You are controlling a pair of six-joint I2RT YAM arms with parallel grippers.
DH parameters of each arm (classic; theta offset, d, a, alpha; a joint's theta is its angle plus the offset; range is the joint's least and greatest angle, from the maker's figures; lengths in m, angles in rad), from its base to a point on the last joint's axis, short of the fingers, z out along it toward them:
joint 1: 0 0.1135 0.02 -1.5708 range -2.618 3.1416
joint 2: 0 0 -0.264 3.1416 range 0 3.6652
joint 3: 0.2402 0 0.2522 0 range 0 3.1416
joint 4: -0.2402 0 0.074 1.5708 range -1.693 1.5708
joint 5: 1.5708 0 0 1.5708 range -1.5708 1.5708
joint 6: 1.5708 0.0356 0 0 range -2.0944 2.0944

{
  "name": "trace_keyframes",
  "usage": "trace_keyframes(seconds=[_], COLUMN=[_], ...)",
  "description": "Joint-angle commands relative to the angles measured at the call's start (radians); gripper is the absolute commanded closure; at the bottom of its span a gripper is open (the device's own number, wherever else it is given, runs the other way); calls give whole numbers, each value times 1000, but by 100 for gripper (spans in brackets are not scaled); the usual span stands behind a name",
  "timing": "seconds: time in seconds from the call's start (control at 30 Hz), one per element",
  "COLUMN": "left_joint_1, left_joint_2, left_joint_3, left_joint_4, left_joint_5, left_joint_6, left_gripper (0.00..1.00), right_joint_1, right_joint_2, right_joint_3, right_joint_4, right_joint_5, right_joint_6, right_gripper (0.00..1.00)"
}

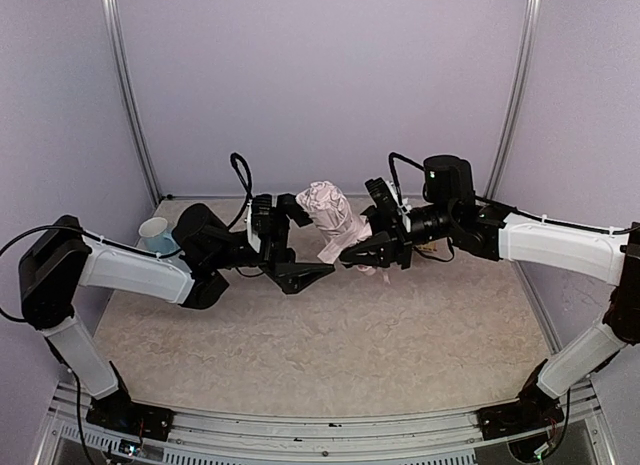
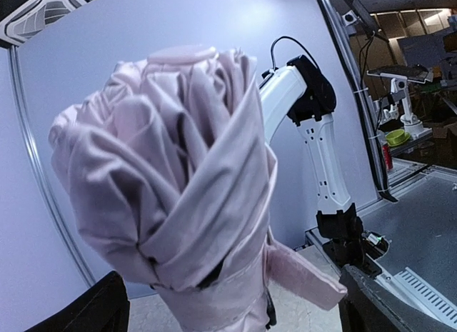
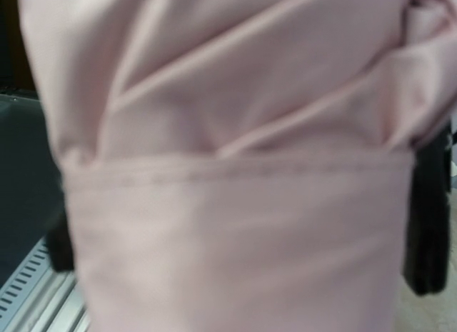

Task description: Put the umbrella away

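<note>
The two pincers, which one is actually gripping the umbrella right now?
The right pincer: it is clamped on the lower part of the folded pink umbrella. The left pincer stands wide open, gripping nothing.

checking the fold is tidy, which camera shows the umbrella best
Left wrist: the umbrella appears nearly whole, its folded pink pleats sharp. The top external view shows it small and distant. The right wrist view shows only blurred pink fabric filling the frame.

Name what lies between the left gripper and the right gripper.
The pink umbrella, in the top view. The right gripper holds it; the left gripper stands open around it, as the left wrist view shows.
</note>
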Motion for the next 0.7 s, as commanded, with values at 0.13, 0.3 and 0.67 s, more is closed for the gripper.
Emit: trace_keyframes(seconds=[0.13,0.3,0.67], left_joint_1=[-18,-2,-1], left_joint_2=[24,13,2], left_joint_3=[86,111,121], left_joint_4=[-28,-85,-124], left_joint_5=[81,77,135], left_joint_6=[4,43,51], left_gripper=[1,33,90], right_joint_1=[9,9,11], right_joint_2=[-2,2,23], right_joint_3=[41,45,62], right_joint_4=[22,1,-70], right_joint_5=[-31,-54,-53], right_joint_6=[-20,-33,-66], right_gripper=[100,100,100])
